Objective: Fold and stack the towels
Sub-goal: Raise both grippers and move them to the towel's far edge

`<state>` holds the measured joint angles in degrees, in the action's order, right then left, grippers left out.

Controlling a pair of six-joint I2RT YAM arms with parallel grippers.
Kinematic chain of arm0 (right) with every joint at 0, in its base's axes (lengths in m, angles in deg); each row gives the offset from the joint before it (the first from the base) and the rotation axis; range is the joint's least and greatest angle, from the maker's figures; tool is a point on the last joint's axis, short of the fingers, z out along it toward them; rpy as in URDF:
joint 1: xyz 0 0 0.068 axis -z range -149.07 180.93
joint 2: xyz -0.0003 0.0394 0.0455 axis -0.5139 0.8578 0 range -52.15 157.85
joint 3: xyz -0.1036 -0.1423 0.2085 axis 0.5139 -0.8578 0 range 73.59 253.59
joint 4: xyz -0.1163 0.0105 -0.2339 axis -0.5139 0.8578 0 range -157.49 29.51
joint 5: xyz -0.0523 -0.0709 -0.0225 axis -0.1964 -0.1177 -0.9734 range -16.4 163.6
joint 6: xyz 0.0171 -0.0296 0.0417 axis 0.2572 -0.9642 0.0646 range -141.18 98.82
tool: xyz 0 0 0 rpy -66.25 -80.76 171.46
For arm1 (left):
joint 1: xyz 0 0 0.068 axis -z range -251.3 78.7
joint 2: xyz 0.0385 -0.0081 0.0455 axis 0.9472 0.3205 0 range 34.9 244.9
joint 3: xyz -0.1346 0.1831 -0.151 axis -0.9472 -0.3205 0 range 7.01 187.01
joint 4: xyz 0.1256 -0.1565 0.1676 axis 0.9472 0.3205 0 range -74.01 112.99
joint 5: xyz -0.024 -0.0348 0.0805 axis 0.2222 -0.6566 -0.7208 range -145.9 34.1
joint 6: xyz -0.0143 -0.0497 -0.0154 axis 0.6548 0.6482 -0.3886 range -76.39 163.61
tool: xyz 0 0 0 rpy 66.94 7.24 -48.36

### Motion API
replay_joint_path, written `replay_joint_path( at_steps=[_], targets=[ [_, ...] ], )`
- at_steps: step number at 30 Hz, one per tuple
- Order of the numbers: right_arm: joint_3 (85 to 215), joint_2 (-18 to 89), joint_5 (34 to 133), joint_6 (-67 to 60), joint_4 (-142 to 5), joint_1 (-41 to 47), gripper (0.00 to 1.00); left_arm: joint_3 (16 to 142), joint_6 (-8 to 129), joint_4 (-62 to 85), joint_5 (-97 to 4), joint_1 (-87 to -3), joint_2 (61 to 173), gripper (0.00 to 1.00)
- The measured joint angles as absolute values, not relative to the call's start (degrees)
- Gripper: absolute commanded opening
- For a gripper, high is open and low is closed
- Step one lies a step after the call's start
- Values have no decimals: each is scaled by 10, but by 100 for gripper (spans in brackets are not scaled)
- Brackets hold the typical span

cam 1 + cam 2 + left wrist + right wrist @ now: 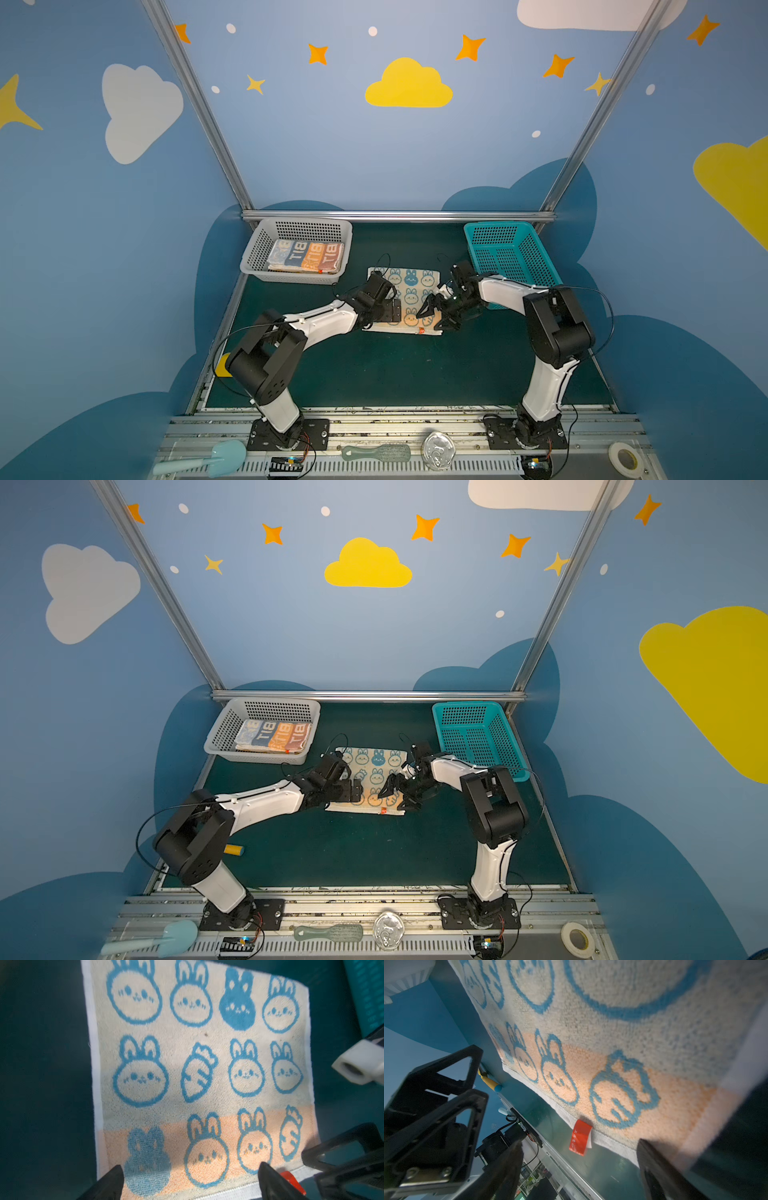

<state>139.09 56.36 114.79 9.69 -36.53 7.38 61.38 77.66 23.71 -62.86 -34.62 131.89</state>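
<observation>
Cream, one bunny towel (411,286) flat, one lettered towel (305,255) in basket (257,249), left claw (192,1177), right claw (579,1147) released

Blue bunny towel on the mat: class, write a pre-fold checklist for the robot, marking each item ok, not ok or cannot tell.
1. Blue bunny towel lies flat on the mat: ok.
2. Left gripper open over the towel's orange end: ok.
3. Right gripper open near the red tag: ok.
4. Fingers touching the cloth: cannot tell.
5. Folded towels sit in the white basket, ready for stacking: ok.
</observation>
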Motion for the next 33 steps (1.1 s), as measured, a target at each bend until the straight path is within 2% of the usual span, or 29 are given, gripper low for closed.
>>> replay_joint_path(
  at_steps=[12, 23, 27, 33],
  targets=[
    [1362, 549, 1152, 74, -386, 76, 86, 579, 830, 193, -614, -329, 1327, 100],
    [1346, 513, 1119, 43, -328, 76, 86, 552, 860, 252, -627, -289, 1267, 100],
    [1405, 510, 1094, 36, -266, 79, 86, 602, 841, 299, -648, -308, 1256, 100],
    [1597, 543, 1079, 31, -225, 108, 86, 717, 809, 294, -629, -383, 1280, 100]
  ],
)
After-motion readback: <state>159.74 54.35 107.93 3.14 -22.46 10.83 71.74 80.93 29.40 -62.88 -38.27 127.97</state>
